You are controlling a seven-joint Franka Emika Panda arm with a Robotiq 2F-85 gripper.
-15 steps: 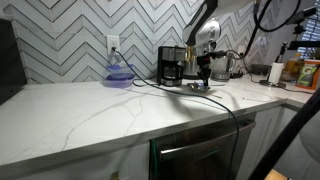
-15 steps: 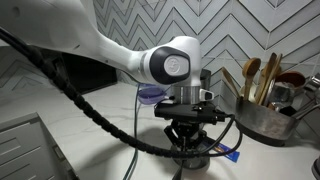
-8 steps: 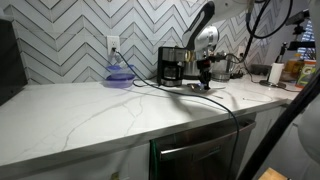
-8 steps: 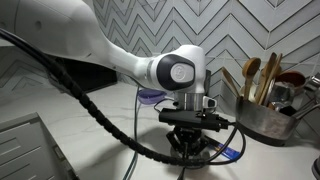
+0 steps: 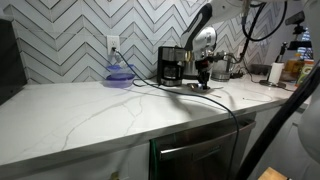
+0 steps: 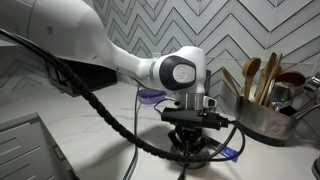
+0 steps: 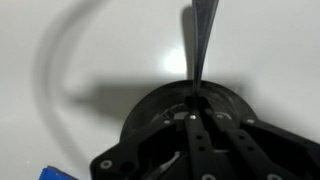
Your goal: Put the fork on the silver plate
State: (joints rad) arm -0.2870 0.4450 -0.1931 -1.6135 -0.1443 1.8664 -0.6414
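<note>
- End effector at lower centre of the wrist view, fingers drawn narrow, tips meeting on the thin end of the fork.
- Fork running from the fingertips straight up to the top edge of the wrist view, widening toward the top; blurred, so tines not resolvable.
- Plate directly under the fingers in the wrist view: round, with a dark centre.
- Cannot tell whether the fork's lower end touches the plate.
- In an exterior view, end effector pointing down at right of centre, just above the plate on the white table.
- Blue bowl against the chevron wall, left of the plate and well apart from it.
- Black coffee maker between bowl and arm, near the wall.
- In an exterior view, wooden spoons upright at upper right, metal pot below them.
- Small blue item at the lower left corner of the wrist view; unidentified.
</note>
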